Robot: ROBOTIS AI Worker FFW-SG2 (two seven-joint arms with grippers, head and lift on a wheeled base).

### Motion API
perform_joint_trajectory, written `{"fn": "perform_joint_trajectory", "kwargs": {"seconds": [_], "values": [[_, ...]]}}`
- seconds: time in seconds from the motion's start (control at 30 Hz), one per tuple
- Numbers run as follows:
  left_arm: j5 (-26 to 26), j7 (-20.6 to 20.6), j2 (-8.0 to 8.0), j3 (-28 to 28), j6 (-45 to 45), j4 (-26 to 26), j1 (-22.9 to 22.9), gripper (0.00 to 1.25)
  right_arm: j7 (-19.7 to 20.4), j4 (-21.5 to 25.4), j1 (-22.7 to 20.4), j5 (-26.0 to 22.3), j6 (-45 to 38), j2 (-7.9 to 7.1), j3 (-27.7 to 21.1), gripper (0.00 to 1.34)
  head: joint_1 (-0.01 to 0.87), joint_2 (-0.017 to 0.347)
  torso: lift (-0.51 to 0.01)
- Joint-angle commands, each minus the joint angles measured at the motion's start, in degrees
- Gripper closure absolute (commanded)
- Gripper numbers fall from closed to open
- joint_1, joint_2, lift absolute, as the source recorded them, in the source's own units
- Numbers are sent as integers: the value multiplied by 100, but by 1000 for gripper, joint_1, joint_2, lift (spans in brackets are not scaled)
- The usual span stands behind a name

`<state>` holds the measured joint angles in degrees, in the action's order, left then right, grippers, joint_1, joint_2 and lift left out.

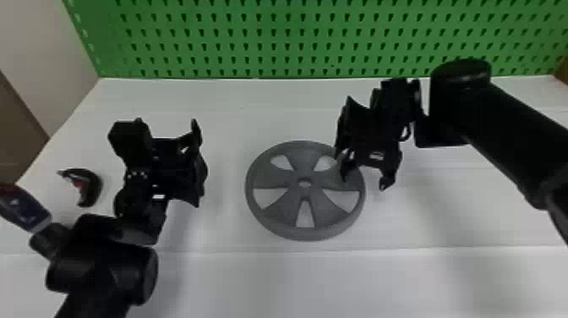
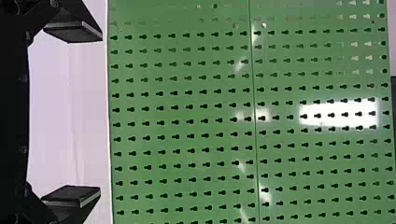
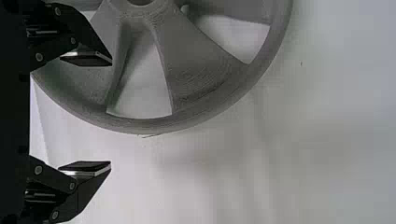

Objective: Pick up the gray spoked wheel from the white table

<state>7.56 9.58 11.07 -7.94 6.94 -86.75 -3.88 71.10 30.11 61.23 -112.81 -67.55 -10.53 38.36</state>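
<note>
A white table [image 1: 405, 279] stands against a green pegboard [image 1: 270, 40] dotted with rows of dark keyhole slots; a pale wall [image 1: 42, 55] closes off the left side. Near the middle of the table, the gray spoked wheel [image 1: 304, 234] lies flat. It has a thick round rim, broad spokes with five openings between them that let the white surface show, and a small hole at its center.

The right gripper [image 1: 364, 182], black with two flat fingers, hangs over the wheel's right-hand side. Its fingers are spread apart with nothing between them that they grip. In the right wrist view, one finger is over the wheel, inside the outer rim, and the other is beyond the rim, over bare table. Whether either one touches the wheel cannot be told.

The left gripper [image 1: 198, 163] is to the left of the wheel, well apart from it. It is open and empty, and its wrist view looks toward the pegboard, where bright reflections shine.

At the far left are a curved black and red object [image 1: 94, 186] and a blue object [image 1: 25, 209] with a reddish end and small pale marks that cannot be read.
</note>
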Motion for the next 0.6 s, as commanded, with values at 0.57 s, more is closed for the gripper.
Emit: {"fn": "perform_joint_trajectory", "kwargs": {"seconds": [0.57], "values": [[18,0,26,38,9,-18,45,127,800,355,-568,707,233,245,-1700,473,806,44,-98]]}}
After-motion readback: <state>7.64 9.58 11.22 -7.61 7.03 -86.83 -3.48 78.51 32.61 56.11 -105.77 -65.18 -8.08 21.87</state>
